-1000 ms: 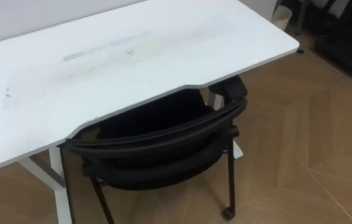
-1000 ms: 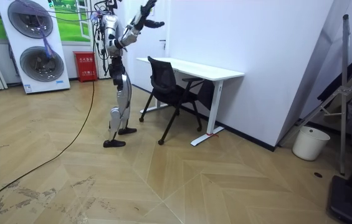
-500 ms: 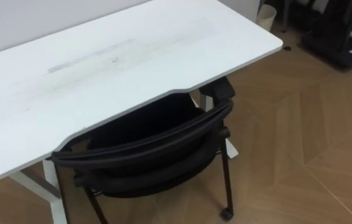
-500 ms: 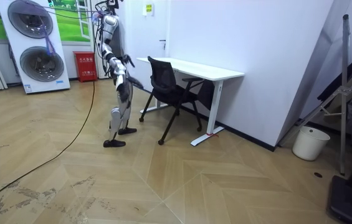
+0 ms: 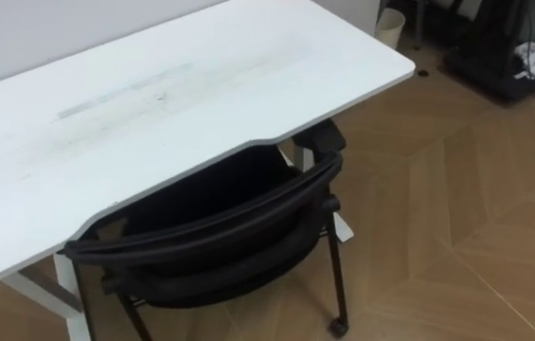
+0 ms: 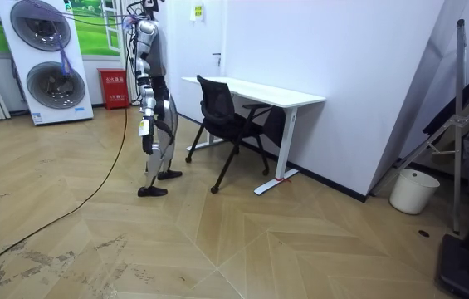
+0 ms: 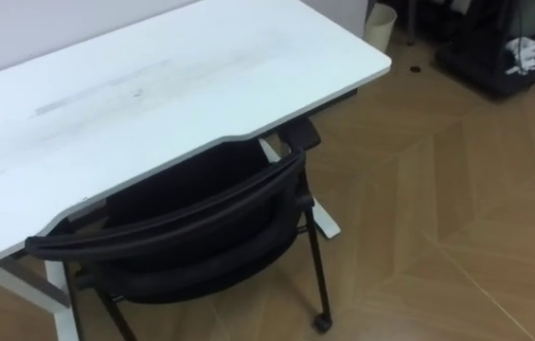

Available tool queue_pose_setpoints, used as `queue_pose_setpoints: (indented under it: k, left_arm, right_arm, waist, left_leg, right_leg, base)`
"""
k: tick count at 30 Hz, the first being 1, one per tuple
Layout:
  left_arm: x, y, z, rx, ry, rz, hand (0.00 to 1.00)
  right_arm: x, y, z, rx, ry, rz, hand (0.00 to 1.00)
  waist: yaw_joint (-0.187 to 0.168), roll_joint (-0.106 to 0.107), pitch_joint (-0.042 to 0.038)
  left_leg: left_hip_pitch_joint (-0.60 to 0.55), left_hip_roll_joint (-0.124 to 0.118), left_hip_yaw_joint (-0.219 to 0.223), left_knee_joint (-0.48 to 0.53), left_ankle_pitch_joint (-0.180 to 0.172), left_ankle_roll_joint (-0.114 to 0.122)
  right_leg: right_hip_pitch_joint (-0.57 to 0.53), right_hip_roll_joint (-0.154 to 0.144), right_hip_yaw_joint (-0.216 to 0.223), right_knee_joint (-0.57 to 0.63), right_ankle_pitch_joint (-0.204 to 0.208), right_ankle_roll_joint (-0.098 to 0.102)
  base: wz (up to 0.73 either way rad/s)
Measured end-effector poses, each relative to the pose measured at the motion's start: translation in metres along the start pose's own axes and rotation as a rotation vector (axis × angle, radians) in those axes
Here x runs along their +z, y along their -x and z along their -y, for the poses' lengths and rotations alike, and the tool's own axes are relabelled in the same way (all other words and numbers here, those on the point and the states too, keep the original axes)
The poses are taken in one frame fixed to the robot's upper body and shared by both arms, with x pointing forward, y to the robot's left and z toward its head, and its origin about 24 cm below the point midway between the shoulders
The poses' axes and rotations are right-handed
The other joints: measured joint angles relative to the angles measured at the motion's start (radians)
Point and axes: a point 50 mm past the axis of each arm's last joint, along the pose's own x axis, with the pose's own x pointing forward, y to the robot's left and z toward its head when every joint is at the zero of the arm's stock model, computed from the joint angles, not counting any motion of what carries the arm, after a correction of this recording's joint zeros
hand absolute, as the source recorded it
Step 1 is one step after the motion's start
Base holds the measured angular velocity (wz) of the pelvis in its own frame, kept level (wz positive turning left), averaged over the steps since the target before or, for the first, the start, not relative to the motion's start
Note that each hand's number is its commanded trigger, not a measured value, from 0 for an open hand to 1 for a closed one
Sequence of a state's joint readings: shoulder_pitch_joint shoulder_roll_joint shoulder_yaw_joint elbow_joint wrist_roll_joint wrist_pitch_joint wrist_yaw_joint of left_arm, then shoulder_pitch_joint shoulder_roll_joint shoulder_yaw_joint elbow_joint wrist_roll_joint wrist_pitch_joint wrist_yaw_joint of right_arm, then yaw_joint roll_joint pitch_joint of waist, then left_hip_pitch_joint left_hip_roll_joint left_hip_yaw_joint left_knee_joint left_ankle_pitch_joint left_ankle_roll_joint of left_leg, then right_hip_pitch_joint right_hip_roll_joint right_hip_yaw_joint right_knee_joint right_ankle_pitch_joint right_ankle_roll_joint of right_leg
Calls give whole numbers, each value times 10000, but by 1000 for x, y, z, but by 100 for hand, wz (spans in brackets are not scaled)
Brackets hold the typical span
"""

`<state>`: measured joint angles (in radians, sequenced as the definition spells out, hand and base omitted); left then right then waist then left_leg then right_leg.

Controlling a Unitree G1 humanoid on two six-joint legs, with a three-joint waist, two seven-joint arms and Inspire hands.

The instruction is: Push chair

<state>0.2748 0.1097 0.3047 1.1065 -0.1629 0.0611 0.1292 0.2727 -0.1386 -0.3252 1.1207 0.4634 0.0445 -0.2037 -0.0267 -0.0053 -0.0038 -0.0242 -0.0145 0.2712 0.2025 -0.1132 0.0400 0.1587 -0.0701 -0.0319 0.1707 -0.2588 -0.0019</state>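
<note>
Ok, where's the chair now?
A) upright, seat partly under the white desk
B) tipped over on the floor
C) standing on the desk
A: the chair stands upright on its legs, its seat reaching under the front edge of the white desk, backrest outside it.

Robot stands upright. R arm hangs straight down, w/ right hand (image 6: pixel 144 127) low beside the hip.

Bright, even indoor light.
Pale sheen on the white flat desk (image 5: pixel 153 104); the black mesh-backed chair (image 5: pixel 220 227) casts faint, soft shadow on the wooden floor (image 5: pixel 456 218).
</note>
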Motion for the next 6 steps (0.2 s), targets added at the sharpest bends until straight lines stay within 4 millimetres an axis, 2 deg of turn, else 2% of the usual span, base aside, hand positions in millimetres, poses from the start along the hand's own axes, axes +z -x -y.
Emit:
queue_pose_setpoints:
  k: [6]
  left_arm:
    - [23,0,28,-1052,-810,571,0]
  right_arm:
    - [-4,1,-23,1336,644,-321,0]
  waist:
    - [-52,-163,38]
  left_leg:
    - [-32,-43,-60,12,-54,-42]
  right_leg:
    - [-14,6,30,-43,-27,-25]
  base:
    - [0]
